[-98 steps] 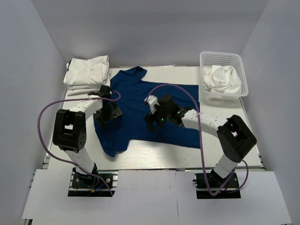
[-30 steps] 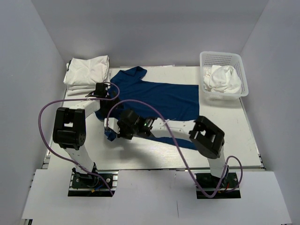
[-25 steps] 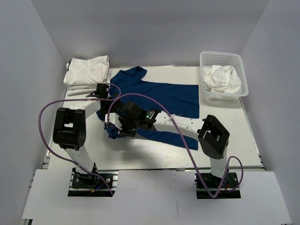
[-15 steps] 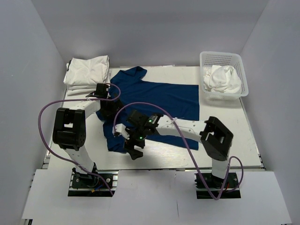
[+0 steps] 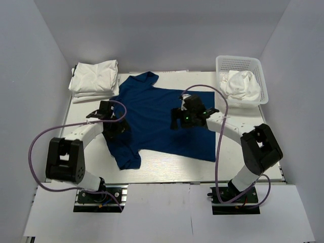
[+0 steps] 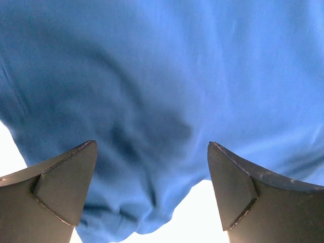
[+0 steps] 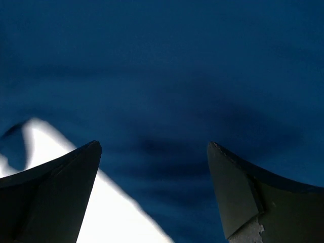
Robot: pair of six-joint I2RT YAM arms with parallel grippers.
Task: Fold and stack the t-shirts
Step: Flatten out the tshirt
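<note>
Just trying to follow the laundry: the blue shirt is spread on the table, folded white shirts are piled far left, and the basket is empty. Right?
Not quite. The basket isn't empty: the top view shows a crumpled white t-shirt in it. The blue t-shirt does lie spread on the table, with folded white t-shirts piled far left.

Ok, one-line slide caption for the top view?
Left gripper and right gripper, both open, above the spread blue t-shirt; folded white tees and basket behind.
</note>
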